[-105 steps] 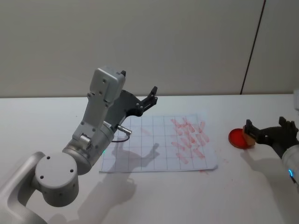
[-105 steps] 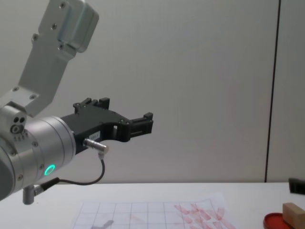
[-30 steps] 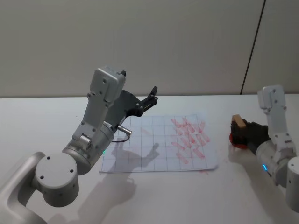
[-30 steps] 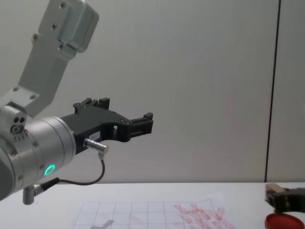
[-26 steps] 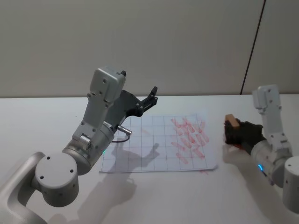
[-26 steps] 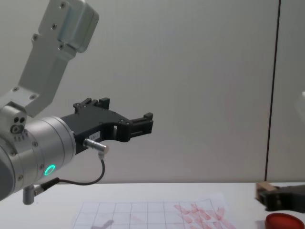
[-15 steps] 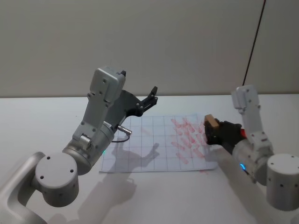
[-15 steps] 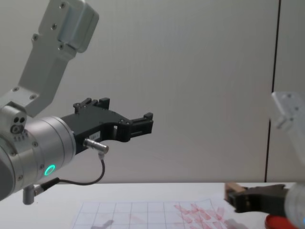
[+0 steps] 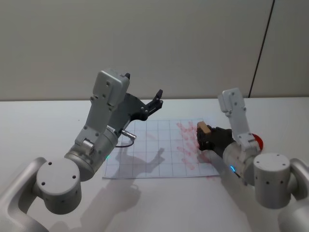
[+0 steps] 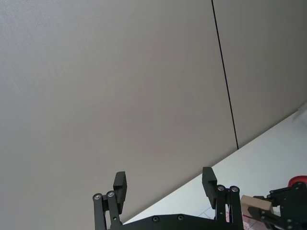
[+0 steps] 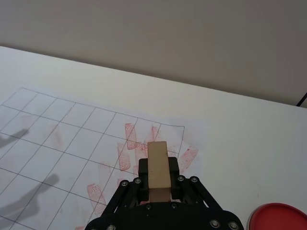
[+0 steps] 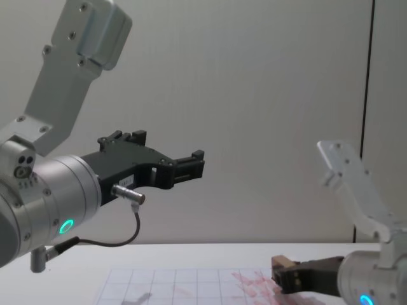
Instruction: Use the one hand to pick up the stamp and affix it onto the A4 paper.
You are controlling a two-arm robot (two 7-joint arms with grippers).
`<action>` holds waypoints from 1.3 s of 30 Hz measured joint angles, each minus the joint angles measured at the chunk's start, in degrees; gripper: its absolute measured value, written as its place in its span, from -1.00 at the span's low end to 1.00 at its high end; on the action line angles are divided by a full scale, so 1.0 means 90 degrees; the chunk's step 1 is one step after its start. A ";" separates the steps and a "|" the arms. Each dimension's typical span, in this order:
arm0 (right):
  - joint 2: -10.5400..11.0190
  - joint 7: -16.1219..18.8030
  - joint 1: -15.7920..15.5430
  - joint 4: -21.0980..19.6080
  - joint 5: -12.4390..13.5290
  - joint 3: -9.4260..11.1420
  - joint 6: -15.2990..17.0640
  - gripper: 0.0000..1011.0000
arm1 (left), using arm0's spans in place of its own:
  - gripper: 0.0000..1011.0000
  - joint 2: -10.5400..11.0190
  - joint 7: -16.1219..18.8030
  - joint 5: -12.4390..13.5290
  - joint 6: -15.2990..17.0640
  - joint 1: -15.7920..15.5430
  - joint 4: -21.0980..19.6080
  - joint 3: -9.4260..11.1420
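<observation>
On the left, the left gripper (image 9: 155, 102) is hanging raised over the left half of the paper (image 9: 159, 157), its fingers spread with nothing between them; it looks idle. The paper is lying flat in the middle of the worktop (image 9: 38, 121), and a cluster of red marks (image 9: 189, 145) is crowding its right half. Above that cluster the right gripper (image 9: 206, 140) is pinching the stamp (image 9: 203, 128) by its sides, with the wooden block sticking out past the fingertips. I cannot tell whether its face is touching the sheet. Just past the paper's right edge, the ink pad (image 11: 276, 218) is sitting on the worktop.

Several things could be going wrong from here. Pressing down here would probably be landing the print on old marks and blurring it. A tilted descent would be printing one edge only. Nothing is pinning the sheet, so it may be sliding under the push or lifting with the inked face. The block may also be slipping between the fingers under load.
</observation>
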 joint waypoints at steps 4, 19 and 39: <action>-0.0088 -0.0033 0.0143 0.0267 -0.0068 -0.0024 -0.0002 -0.56 | 0.98 0.0000 0.0000 0.0000 0.0000 0.0000 0.0000 0.0000; -0.0295 -0.0127 0.0480 0.0934 -0.0242 -0.0076 0.0015 -0.56 | 0.98 0.0000 0.0000 0.0000 0.0000 0.0000 0.0000 0.0000; -0.0359 0.0051 0.0595 0.1291 -0.0121 -0.0037 0.0051 -0.56 | 0.98 0.0000 0.0001 0.0000 0.0000 0.0000 0.0000 0.0000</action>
